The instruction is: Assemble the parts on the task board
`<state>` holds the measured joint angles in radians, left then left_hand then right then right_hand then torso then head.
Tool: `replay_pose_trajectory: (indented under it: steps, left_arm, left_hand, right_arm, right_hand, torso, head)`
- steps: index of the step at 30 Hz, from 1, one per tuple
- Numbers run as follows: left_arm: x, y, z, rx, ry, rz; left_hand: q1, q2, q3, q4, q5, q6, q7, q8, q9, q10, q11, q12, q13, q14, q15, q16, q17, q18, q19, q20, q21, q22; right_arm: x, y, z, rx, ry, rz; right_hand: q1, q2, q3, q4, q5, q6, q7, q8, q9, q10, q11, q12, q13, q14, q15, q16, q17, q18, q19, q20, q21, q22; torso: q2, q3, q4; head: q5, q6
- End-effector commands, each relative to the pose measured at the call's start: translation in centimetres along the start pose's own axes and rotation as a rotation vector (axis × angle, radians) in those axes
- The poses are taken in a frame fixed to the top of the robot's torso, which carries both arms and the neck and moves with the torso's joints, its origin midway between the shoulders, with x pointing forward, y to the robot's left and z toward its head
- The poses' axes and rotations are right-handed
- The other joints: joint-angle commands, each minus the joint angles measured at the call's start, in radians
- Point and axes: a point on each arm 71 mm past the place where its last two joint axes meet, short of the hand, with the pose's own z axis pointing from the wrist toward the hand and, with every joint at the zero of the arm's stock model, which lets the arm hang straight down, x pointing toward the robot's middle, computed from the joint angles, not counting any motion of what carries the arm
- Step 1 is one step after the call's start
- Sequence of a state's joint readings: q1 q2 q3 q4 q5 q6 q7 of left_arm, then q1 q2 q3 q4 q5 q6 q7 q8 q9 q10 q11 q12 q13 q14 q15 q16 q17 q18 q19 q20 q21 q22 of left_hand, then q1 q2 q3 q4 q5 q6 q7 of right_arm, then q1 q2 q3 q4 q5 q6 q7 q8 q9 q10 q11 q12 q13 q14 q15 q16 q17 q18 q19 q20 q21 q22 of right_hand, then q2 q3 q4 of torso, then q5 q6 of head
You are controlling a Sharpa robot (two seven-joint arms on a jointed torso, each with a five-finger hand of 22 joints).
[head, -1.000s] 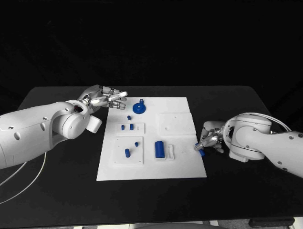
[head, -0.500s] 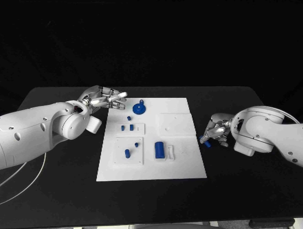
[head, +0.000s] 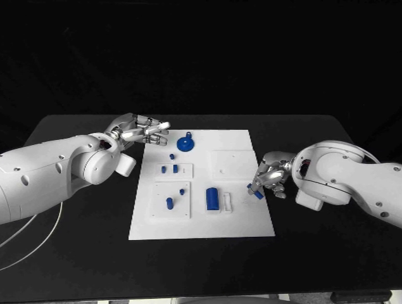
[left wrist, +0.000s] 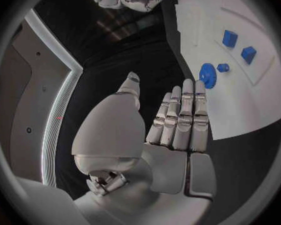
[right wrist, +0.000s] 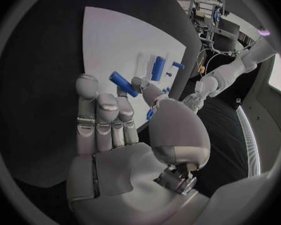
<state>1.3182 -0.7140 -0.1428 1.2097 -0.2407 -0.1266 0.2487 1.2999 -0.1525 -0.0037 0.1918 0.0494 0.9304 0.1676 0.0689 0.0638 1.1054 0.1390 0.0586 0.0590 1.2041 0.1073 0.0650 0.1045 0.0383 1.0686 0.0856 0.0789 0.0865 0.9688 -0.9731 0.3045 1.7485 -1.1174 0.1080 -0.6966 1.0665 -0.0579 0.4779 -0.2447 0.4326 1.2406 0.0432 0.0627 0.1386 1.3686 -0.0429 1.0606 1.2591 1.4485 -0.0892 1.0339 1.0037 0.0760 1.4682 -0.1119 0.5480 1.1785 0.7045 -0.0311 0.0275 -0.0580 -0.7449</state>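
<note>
The white task board (head: 233, 221) lies in the middle of the table. A blue gear (head: 185, 144) sits near its far end, with several small blue parts and a blue block (head: 212, 197) nearer me. My right hand (head: 270, 177) is at the board's right edge, pinching a short blue peg (head: 257, 194) between thumb and finger. In the right wrist view the peg (right wrist: 123, 84) sticks out slantwise above the board (right wrist: 115, 40). My left hand (head: 143, 130) hovers by the board's far left corner with straight fingers (left wrist: 181, 117), holding nothing. The gear (left wrist: 207, 75) lies just past them.
A white raised fixture (head: 225, 201) stands beside the blue block. Several small blue pieces (left wrist: 239, 45) lie on the board on the near side of the gear. The black table (head: 73, 240) has free room on both sides of the board.
My right hand, still pinching the blue peg, swung out to the right and then came back left to the board's right edge. The left hand has stayed put.
</note>
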Motion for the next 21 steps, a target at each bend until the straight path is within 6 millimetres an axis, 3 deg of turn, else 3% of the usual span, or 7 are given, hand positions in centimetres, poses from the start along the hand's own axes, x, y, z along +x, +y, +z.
replay_pose_trajectory:
  steps: [1, 5, 14, 21]
  left_arm:
    - [0.3, -0.2, 0.1, 0.008, 0.02, -0.003]
    - [0.4, -0.2, 0.1, 0.008, 0.022, -0.003]
    - [0.6, -0.2, 0.3, 0.01, 0.028, -0.004]
    - [0.7, -0.3, 0.3, 0.01, 0.031, -0.005]
  left_hand:
    - [-0.002, 0.004, -0.001, -0.002, -0.001, -0.002, -0.002, -0.001, -0.001, -0.009, 0.0, 0.002, 0.0, -0.004, 0.003, -0.001, -0.001, -0.005, -0.005, 0.005, 0.0, -0.001]
    - [-0.002, 0.004, -0.001, -0.002, -0.001, -0.002, -0.002, -0.001, -0.001, -0.009, 0.0, 0.002, 0.0, -0.004, 0.003, -0.001, -0.001, -0.005, -0.005, 0.005, 0.0, -0.001]
    - [-0.003, 0.003, -0.002, 0.003, -0.001, -0.005, -0.002, -0.001, -0.001, -0.011, 0.001, 0.002, 0.0, -0.004, 0.003, -0.001, -0.003, -0.005, -0.006, 0.005, 0.0, -0.001]
    - [-0.003, 0.003, -0.003, 0.004, -0.001, -0.007, -0.002, -0.002, -0.001, -0.011, 0.001, 0.002, 0.0, -0.004, 0.003, -0.001, -0.004, -0.005, -0.006, 0.005, 0.0, -0.001]
  right_arm:
    - [1.0, 0.2, 0.4, 0.048, 0.034, 0.023]
    - [2.1, 0.9, 1.0, 0.038, 0.053, 0.024]
    - [3.5, 2.4, 2.1, 0.02, 0.038, 0.003]
    - [3.8, 2.9, 2.4, 0.014, 0.022, -0.006]
  right_hand:
    - [0.005, 0.02, -0.009, 0.002, 0.0, 0.006, 0.0, 0.001, 0.008, 0.011, -0.004, -0.004, 0.0, 0.0, -0.005, 0.003, -0.001, -0.011, 0.04, -0.005, 0.001, 0.0]
    - [0.003, 0.021, -0.016, 0.004, 0.0, 0.005, 0.0, 0.001, 0.007, 0.01, -0.004, -0.007, -0.002, 0.0, -0.006, 0.001, -0.003, -0.011, 0.04, -0.005, -0.001, 0.0]
    - [-0.001, 0.023, -0.037, 0.014, -0.001, 0.005, -0.003, 0.001, 0.004, 0.009, -0.005, -0.009, -0.004, 0.0, -0.006, 0.0, -0.005, -0.012, 0.041, -0.006, -0.003, -0.001]
    - [-0.013, 0.026, -0.062, 0.047, -0.034, 0.004, -0.007, 0.001, 0.001, 0.012, -0.007, -0.006, -0.002, 0.001, -0.007, 0.001, -0.005, -0.013, 0.041, -0.007, -0.003, -0.003]
  torso:
    - [0.001, 0.001, -0.0003]
    - [0.001, 0.0027, -0.0005]
    - [0.0, 0.0022, 0.0003]
    - [0.0, 0.0022, -0.0011]
  head:
    - [0.005, 0.001]
    - [0.007, 0.0]
    - [0.014, -0.001]
    - [0.016, -0.002]
